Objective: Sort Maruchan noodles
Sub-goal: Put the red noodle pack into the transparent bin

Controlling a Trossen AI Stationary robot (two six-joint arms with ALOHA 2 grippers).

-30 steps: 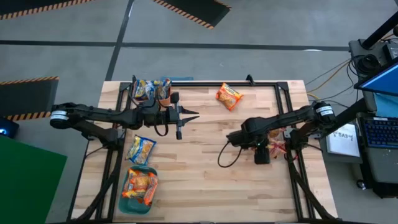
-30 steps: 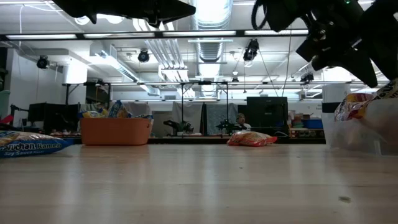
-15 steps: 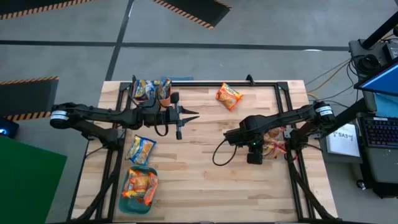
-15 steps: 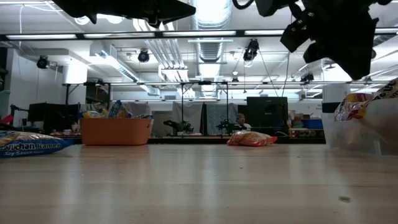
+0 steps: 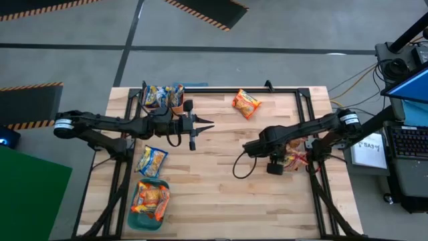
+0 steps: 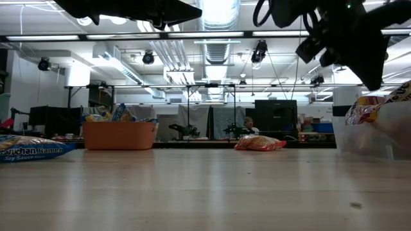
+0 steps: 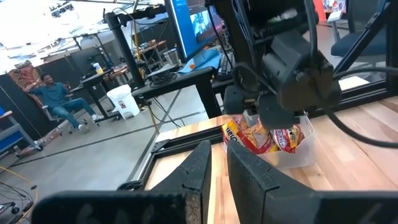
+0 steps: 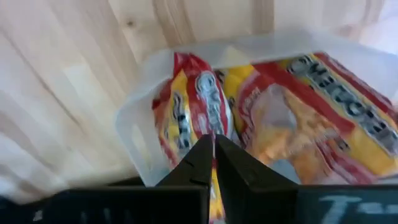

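While the red packets (image 8: 205,118) are gathered in the clear bin (image 8: 134,134) at the table's right edge, the right gripper (image 8: 213,163) is held just above that bin with its fingers brought together and nothing between them. The bin appears to serve as the place for the red sort, which would explain why the gripper hangs there, empty, over packets that lie loose inside the bin. In the high view the right arm (image 5: 304,134) is seen reaching inward from the right rim, bent at the elbow, with its wrist turned down toward the bin. The left gripper (image 5: 206,124) is held above the table's upper middle, pointing toward the right, its fingers nearly together with only a narrow gap and nothing held; the left arm (image 5: 107,124) is stretched out level from the left edge and seems to be waiting. The other packets are spread by colour: blue-and-yellow ones stand in the orange bin (image 5: 162,98) at the far left corner, orange ones lie in the teal bin (image 5: 150,202) at the near left, one blue packet (image 5: 151,161) lies loose on the wood between those bins, and one orange packet (image 5: 246,104) lies loose near the far edge, well apart from both grippers. These two are judged still unsorted.
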